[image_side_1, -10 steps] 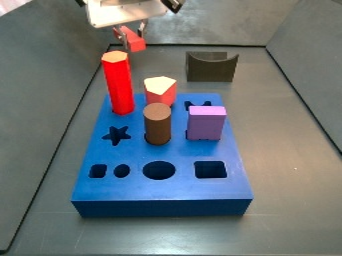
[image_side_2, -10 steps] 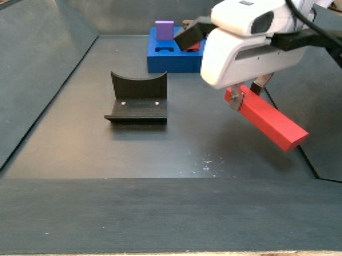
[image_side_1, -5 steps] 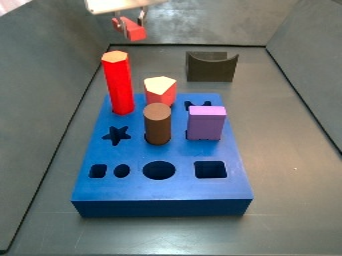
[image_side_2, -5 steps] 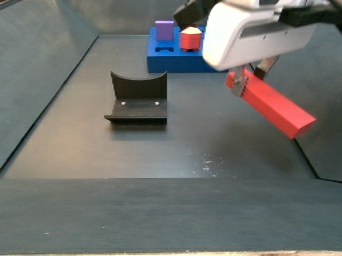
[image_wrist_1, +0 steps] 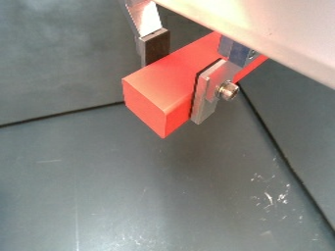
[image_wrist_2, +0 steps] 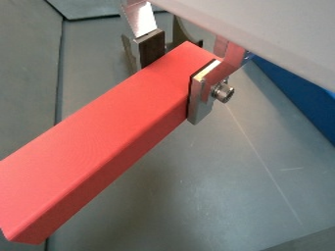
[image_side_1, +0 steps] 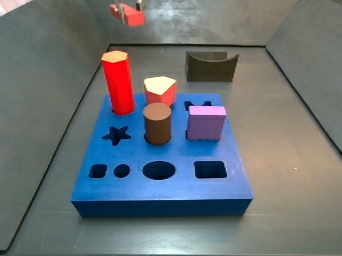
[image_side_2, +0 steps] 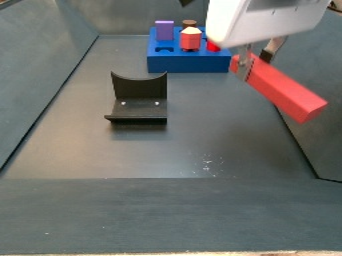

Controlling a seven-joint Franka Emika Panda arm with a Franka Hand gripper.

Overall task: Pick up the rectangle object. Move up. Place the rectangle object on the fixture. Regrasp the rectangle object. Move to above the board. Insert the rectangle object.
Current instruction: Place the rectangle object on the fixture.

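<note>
My gripper (image_wrist_1: 181, 71) is shut on the rectangle object (image_wrist_1: 167, 93), a long salmon-red block, gripped across its flat sides with most of its length sticking out to one side (image_wrist_2: 105, 147). In a side view the gripper (image_side_2: 249, 62) holds the block (image_side_2: 283, 90) tilted in the air, well above the floor, to the right of the fixture (image_side_2: 136, 98). In a side view only the block's end (image_side_1: 130, 13) shows at the top edge, behind the blue board (image_side_1: 160, 192). The dark fixture (image_side_1: 211, 66) stands empty behind the board.
On the board stand a red hexagonal post (image_side_1: 118, 82), a brown cylinder (image_side_1: 156, 125), a purple block (image_side_1: 206, 122) and a pale-topped red piece (image_side_1: 160, 90). Star, circle and rounded-square holes are open at its front. Grey walls enclose the floor.
The gripper has risen with the rectangle object held in it; in a side view it has almost left the top of the frame. Nothing else moved.
</note>
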